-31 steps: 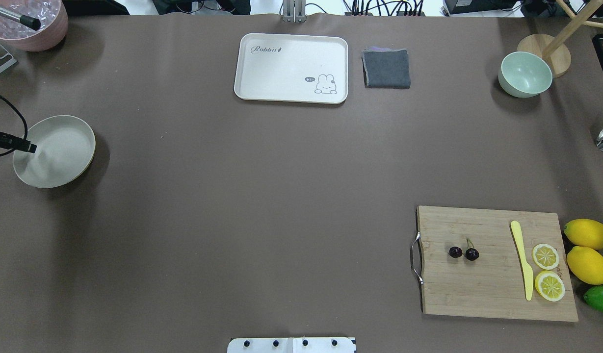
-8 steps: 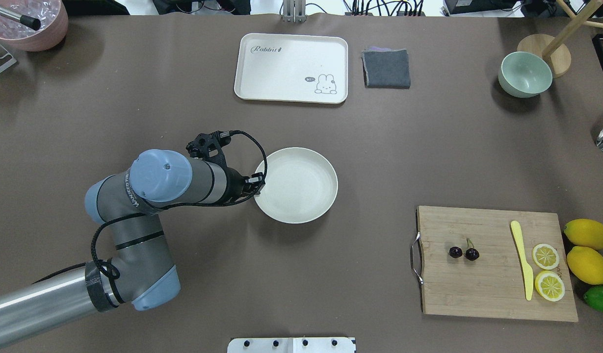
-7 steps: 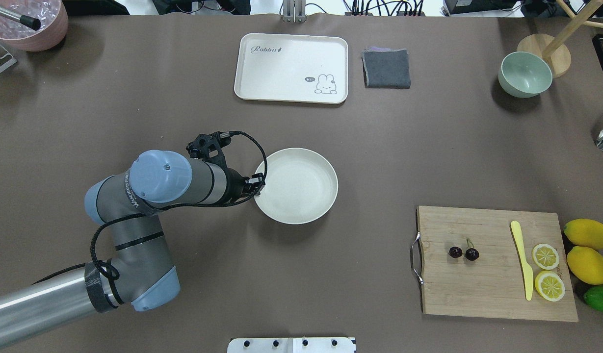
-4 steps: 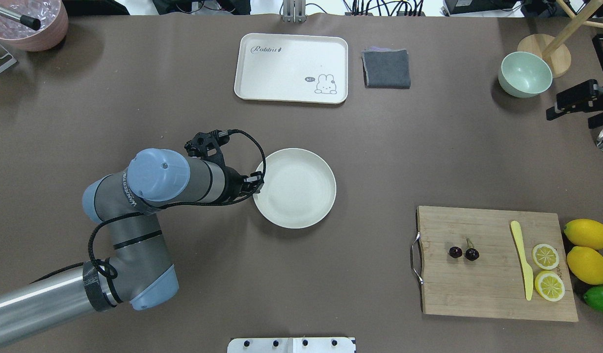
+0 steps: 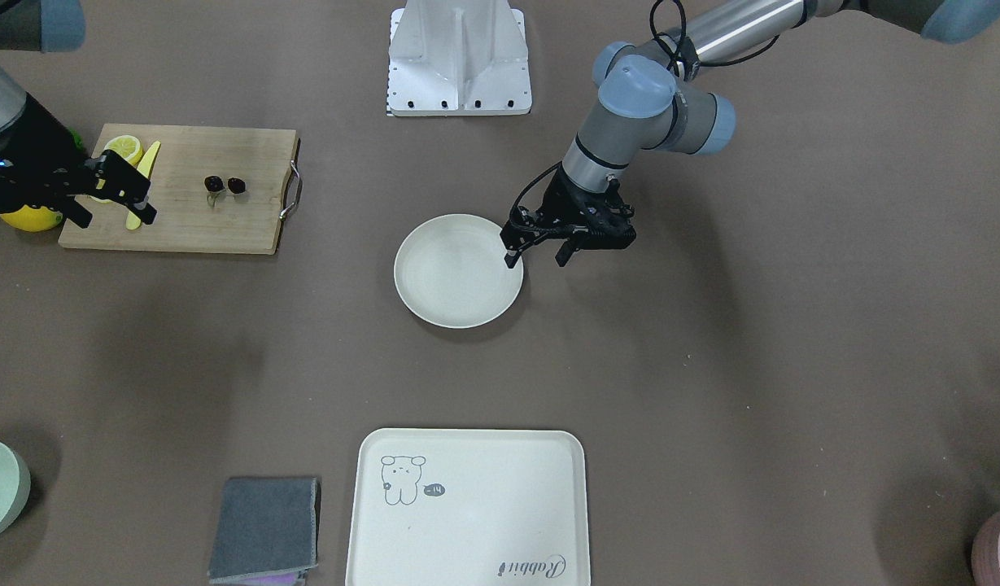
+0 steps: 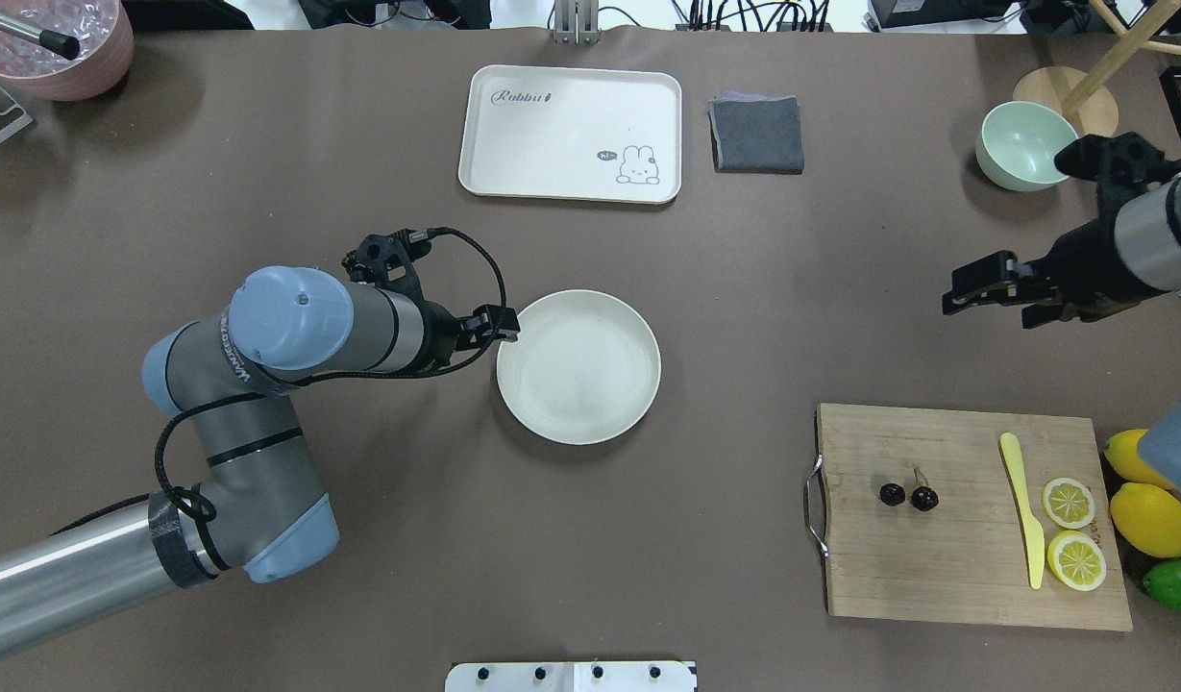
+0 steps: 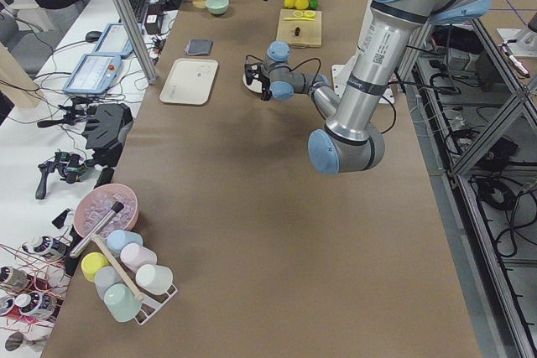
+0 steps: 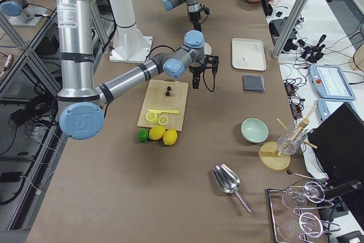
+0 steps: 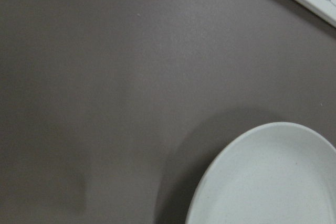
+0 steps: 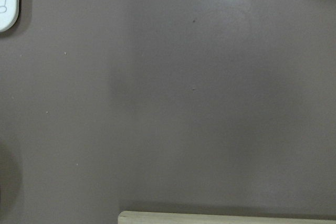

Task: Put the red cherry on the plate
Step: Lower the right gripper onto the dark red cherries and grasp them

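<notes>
The red cherry, a dark pair on thin stems, lies on the wooden cutting board, also seen in the front view. The round cream plate rests mid-table and holds nothing. My left gripper hovers open at the plate's rim, one finger over the rim and one outside it. My right gripper is open and hangs beyond the board's far edge, away from the cherry. The left wrist view shows the plate's edge.
On the board lie a yellow knife and two lemon slices. Lemons and a lime sit at its right. A rabbit tray, a grey cloth and a green bowl stand along the far side.
The left arm carried the plate from the far left to mid-table, and its gripper has now shifted slightly along the rim. The right arm has swung in from the right edge.
</notes>
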Action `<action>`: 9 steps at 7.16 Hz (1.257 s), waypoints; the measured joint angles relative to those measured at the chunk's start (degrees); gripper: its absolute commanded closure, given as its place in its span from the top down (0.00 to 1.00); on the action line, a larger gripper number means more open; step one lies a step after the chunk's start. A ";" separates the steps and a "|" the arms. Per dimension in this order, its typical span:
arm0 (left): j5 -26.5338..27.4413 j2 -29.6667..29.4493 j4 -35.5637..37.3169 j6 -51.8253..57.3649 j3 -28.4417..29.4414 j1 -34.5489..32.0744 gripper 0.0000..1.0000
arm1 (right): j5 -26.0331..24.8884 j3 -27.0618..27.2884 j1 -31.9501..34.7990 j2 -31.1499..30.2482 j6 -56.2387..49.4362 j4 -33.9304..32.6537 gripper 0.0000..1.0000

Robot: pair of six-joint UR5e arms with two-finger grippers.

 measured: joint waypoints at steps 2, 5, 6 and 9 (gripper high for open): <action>0.53 0.88 0.49 8.44 0.27 -4.08 0.98 | -7.23 0.23 -9.15 -1.57 3.75 4.63 1.00; 0.38 1.83 1.19 18.27 1.08 -7.36 0.98 | -11.97 0.41 -16.03 -8.68 0.50 11.41 1.00; 0.37 2.09 1.21 19.02 1.10 -7.53 0.98 | -13.34 0.42 -18.03 -9.54 0.05 11.99 1.00; 0.36 2.42 1.12 19.37 1.08 -7.64 0.98 | -16.26 0.07 -23.23 -9.83 1.87 12.17 1.00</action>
